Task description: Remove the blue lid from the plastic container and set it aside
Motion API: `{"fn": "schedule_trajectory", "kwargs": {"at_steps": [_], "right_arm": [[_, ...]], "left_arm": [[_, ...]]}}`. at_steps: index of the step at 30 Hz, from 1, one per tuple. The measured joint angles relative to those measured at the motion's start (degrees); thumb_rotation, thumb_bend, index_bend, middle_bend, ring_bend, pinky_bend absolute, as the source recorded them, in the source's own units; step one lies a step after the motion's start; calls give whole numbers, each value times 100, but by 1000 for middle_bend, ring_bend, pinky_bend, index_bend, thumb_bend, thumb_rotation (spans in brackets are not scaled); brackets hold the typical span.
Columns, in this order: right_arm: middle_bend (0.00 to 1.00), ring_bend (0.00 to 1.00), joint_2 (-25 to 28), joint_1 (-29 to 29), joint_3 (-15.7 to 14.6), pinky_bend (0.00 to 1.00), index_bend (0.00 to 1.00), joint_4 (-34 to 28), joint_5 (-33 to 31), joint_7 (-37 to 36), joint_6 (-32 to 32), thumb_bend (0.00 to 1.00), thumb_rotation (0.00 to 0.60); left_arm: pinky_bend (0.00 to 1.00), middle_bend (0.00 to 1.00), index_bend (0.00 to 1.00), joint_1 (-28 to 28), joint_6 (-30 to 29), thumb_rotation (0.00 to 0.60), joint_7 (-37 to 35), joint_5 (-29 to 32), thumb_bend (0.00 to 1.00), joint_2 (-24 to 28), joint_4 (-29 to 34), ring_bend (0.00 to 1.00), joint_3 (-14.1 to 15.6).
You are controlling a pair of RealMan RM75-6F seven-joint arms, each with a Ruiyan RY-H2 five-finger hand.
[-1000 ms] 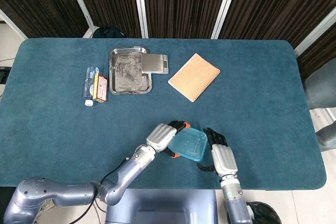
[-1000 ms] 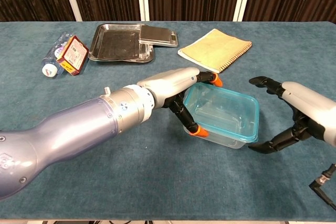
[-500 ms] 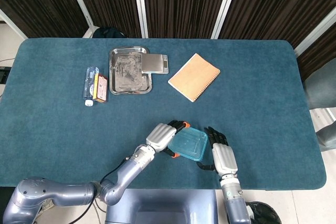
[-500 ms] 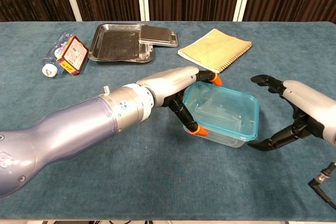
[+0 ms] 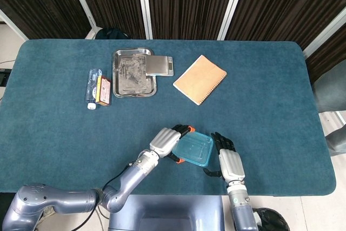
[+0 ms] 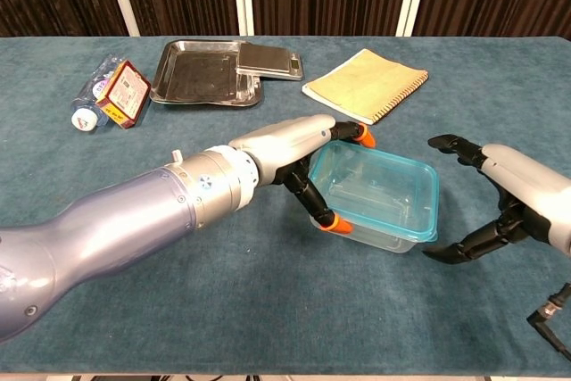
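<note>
A clear plastic container with a translucent blue lid stands near the table's front edge; the head view shows the lid from above. My left hand grips the container's left end, one orange-tipped finger over the far corner and another at the near corner; in the head view the left hand sits just left of the lid. Just to the right of the container, my right hand is open with fingers spread and touches nothing, as the head view also shows from above.
At the back lie a metal tray with a small steel scale against it, a tan spiral notebook, and a water bottle beside a red box. The table's front edge runs just nearer to me than both hands.
My right hand has barely moved. The left hand keeps its grip and the container has barely shifted.
</note>
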State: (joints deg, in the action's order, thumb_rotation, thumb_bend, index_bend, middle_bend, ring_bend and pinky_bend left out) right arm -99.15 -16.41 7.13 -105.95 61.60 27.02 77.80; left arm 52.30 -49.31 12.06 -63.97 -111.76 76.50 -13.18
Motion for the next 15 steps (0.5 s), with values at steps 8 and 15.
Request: {"fn": "schedule_trajectory", "kwargs": {"at_steps": [8,15], "right_arm": [[0,0,-44,6,10,0,0,38,53,-74,41,251,600],[0,0,-69,20,54,0,0,85,148,-209,86,252,600]], "left_arm": [[555,367,272,-17,23,600,-12,-14,249,54,29,342,16],[576,375,271,-25,46,600,-12,10,249,55,12,346,22]]}}
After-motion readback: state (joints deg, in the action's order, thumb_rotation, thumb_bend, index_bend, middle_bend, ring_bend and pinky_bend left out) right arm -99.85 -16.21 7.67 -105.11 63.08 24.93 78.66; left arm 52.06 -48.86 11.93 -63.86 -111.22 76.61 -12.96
